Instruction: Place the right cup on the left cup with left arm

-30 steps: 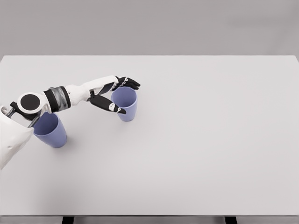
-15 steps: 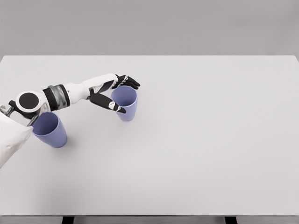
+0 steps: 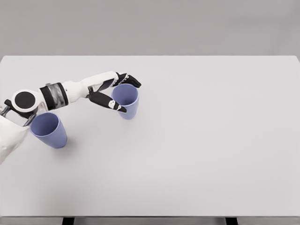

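Grasp step: left hand is wrapped around the rim end of the right cup, which stands upright, mouth up, on the white table, left of centre and toward the far half. Fingers curl over the far side of the rim, thumb presses on the near side, so it reads as closed on the cup, though I can't confirm firm contact all round from this angle. Cup base looks to be on or barely off the table; can't tell which. Left cup sits upright, mouth open, near the table's left edge, well apart from the right cup and closer to the robot. Forearm comes in from the lower left, running up and right above the left cup's far side, wrist extended with the palm facing the cup's side. Right arm isn't visible. Next move, as I judge it: lift straight up with the cup level, clear the left cup's rim, carry left and toward the body, centre over the mouth, lower to nest. Risks: the pinch at the rim could let the cup tilt on the lift, and the elbow sweeping back could clip the left cup.
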You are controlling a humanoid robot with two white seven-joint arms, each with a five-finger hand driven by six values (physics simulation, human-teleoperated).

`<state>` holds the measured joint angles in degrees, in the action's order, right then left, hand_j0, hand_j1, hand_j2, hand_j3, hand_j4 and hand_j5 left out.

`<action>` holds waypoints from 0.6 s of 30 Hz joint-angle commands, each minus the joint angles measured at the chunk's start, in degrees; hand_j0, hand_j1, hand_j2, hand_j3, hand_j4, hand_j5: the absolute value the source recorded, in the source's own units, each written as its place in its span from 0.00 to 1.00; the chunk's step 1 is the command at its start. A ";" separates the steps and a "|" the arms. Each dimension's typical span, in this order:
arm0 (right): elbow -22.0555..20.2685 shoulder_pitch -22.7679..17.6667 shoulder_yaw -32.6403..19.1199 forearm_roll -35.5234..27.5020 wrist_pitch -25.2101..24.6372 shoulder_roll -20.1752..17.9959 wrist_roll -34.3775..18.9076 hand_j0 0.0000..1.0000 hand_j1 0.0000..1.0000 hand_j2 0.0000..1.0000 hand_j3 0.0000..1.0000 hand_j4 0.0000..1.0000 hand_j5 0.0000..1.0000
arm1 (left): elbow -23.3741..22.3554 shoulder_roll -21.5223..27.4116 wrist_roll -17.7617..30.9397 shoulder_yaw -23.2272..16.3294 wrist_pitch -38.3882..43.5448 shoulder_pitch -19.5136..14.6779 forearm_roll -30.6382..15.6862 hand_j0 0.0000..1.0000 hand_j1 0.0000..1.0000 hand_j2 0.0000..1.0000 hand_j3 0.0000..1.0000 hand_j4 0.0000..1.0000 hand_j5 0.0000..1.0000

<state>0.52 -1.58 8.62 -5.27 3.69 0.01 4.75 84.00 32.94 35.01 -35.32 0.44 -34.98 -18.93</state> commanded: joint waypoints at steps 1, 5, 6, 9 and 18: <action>0.01 0.00 0.00 0.00 0.00 -0.01 0.00 1.00 1.00 1.00 1.00 1.00 1.00 | 0.46 0.81 -0.01 0.08 0.00 0.00 -0.84 0.72 0.72 0.72 0.72 0.72 0.72; 0.01 0.00 0.00 0.00 0.00 -0.01 0.00 1.00 1.00 1.00 1.00 1.00 1.00 | 1.60 1.95 -0.01 0.17 0.00 0.00 -1.72 0.71 0.71 0.71 0.71 0.71 0.71; 0.01 0.00 0.00 0.00 0.00 -0.01 0.00 1.00 1.00 1.00 1.00 1.00 1.00 | 1.78 2.31 -0.01 0.17 0.00 0.00 -2.07 0.72 0.72 0.72 0.72 0.72 0.72; 0.01 0.00 0.00 0.00 0.00 -0.01 0.00 1.00 1.00 1.00 1.00 1.00 1.00 | 3.27 3.54 -0.01 0.17 0.00 0.00 -2.60 0.72 0.72 0.72 0.72 0.72 0.72; 0.01 0.00 0.00 0.00 0.00 -0.01 0.00 1.00 1.00 1.00 1.00 1.00 1.00 | 6.44 7.14 -0.01 0.34 0.00 0.17 -5.24 0.72 0.72 0.72 0.72 0.72 0.72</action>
<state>0.52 -1.58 8.62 -5.27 3.69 0.01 4.75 89.78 39.36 35.01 -35.07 0.44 -34.80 -23.51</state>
